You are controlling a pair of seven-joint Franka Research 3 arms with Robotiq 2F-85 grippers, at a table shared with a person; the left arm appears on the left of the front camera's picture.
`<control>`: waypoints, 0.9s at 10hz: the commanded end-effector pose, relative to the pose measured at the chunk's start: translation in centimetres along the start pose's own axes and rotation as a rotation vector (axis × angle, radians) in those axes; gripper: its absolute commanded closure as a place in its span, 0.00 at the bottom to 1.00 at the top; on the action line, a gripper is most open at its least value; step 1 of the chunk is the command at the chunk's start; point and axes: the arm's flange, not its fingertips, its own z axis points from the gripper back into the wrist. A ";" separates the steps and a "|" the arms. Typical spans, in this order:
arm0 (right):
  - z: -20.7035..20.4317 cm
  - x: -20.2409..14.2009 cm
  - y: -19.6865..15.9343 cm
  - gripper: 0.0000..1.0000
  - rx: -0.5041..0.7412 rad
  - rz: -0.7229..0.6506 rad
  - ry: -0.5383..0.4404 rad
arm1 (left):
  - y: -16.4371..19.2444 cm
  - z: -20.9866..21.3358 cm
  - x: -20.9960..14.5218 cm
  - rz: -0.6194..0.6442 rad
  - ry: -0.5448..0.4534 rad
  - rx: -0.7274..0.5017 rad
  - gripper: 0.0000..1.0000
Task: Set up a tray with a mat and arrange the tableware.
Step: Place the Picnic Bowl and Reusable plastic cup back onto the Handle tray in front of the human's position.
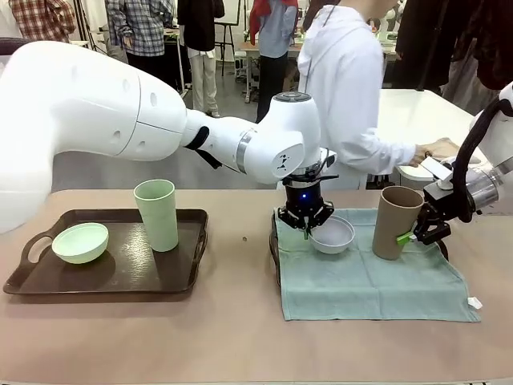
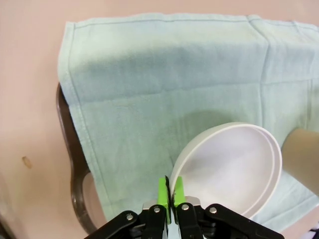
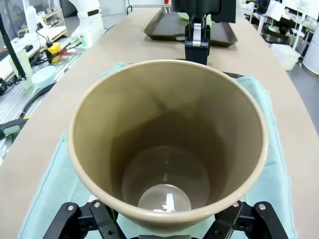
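A white bowl (image 1: pixel 332 234) sits low over the pale green mat (image 1: pixel 369 277). My left gripper (image 1: pixel 306 231) pinches the bowl's near rim. In the left wrist view its green pads (image 2: pixel 163 191) are shut on the rim of the white bowl (image 2: pixel 229 169), above the mat (image 2: pixel 164 74). The tall brown cup (image 1: pixel 396 221) stands upright on the mat's right part with my right gripper (image 1: pixel 410 236) shut around its side. The right wrist view looks down into the brown cup (image 3: pixel 167 149). On the other dark tray (image 1: pixel 104 277), at the left, are a pale green bowl (image 1: pixel 80 242) and a tall green cup (image 1: pixel 157 214).
A dark tray handle (image 2: pixel 75 184) sticks out from under the mat's left edge. Across the table stands a person in white, with one hand (image 1: pixel 439 148) on a white container at the far right. Bare tabletop (image 1: pixel 240 337) lies in front of both trays.
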 end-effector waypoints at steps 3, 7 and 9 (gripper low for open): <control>0.4 -0.2 -0.5 0.00 -0.013 -0.011 0.057 | -0.1 0.5 0.5 0.007 0.033 -0.027 0.18; 3.8 -0.6 -0.1 0.00 -0.080 -0.078 0.162 | 1.2 1.8 -0.3 -0.009 0.041 -0.048 0.00; 5.3 0.3 1.2 0.00 -0.131 -0.222 0.247 | 2.1 3.1 -1.4 -0.034 0.037 -0.039 0.28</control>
